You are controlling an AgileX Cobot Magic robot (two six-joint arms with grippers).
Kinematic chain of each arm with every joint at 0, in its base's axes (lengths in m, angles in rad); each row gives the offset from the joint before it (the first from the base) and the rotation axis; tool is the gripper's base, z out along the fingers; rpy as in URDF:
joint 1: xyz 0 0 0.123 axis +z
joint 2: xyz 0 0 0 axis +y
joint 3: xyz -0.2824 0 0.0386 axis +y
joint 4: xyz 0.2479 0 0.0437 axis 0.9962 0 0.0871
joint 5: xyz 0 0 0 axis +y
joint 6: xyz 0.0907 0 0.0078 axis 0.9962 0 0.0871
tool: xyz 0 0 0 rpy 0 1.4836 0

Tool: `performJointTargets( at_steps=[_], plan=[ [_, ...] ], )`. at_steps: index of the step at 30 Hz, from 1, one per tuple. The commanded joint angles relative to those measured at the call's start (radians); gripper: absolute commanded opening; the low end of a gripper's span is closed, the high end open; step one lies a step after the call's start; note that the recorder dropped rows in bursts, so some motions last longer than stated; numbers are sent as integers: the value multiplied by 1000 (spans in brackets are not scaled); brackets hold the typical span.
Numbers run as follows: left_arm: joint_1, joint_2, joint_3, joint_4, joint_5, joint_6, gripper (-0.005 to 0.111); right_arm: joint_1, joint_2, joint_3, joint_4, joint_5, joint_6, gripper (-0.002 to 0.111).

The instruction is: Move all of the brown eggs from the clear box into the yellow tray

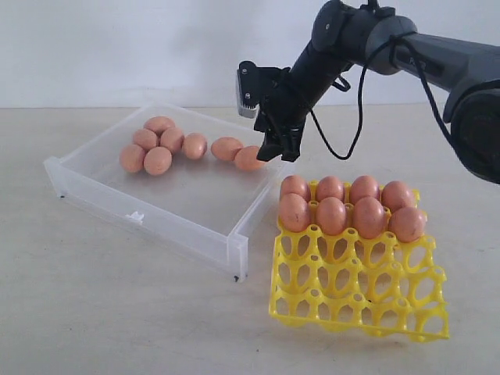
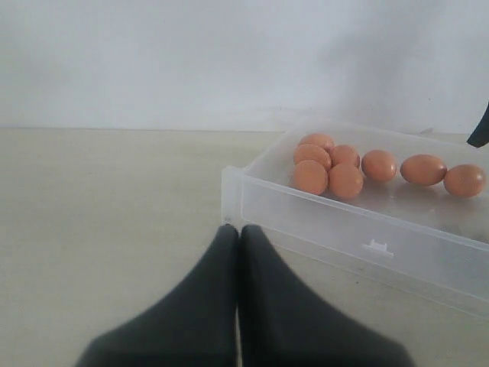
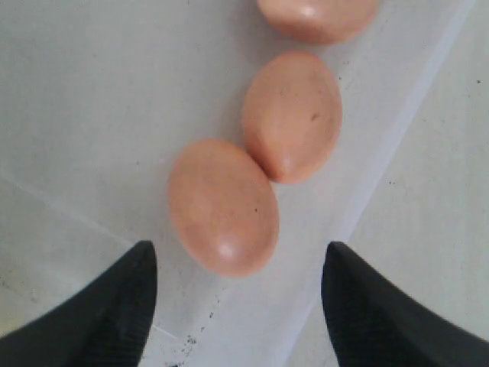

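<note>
Pale table [image 1: 117, 312] under everything, white wall [image 1: 117, 47] behind. Clear box [image 1: 187, 201] at 9 o'clock of exterior-view centre, flat on the table, low walls, small tab on the near wall. Its 4 o'clock corner lies just beside the yellow tray [image 1: 359, 295]; cannot tell if touching. Dark right arm [image 1: 437, 58] comes in from 2 o'clock and slants down toward 8 o'clock, black cable [image 1: 353, 129] looping under it. Yellow tray at 5 o'clock of centre, at 4 o'clock of the box, far side hidden under eggs, nearer cells plain open lattice. Right gripper [image 1: 275, 150] hangs over the box's 3 o'clock end, released, jaws wide apart, grasping nothing; in the right wrist view both dark fingers [image 3: 114, 306] flank an egg pair [image 3: 223, 205] without touching it. Left gripper [image 2: 238, 229] seen only in its own wrist view: clenched, fingers pressed together on nothing, well above bare table near a box corner. Brown eggs [image 1: 158, 160]: eight loose on the box floor, a tight bunch of five toward 10 o'clock, one just beside it at 3 o'clock, then the touching egg pair further toward 3 o'clock under the right gripper. Eight more seated in the tray's two far rows, upright, packed side by side.
</note>
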Motion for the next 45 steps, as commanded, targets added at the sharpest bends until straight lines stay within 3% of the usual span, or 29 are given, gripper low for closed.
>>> performJointTargets(
  at_steps=[1,16,23,30,35,38,41,43,45],
  plan=[
    [-4,-3,-3,-5,0,1,-4,-19,18,0,41,53,-73,59],
    [-4,-3,-3,-5,0,1,-4,-3,40,0,86,41,-147,59],
    [-4,-3,-3,-5,0,1,-4,20,12,0,33,-48,-128,59],
    [-4,-3,-3,-5,0,1,-4,21,5,0,4,36,-75,36],
    [-4,-3,-3,-5,0,1,-4,21,3,0,4,118,-41,34],
    [-4,-3,-3,-5,0,1,-4,19,-5,0,-76,116,120,32],
    [-4,-3,-3,-5,0,1,-4,10,-18,0,-189,91,342,14],
    [-4,-3,-3,-5,0,1,-4,-4,-28,0,-140,55,348,0],
    [-4,-3,-3,-5,0,1,-4,-11,-34,0,-78,28,341,0]
  ],
)
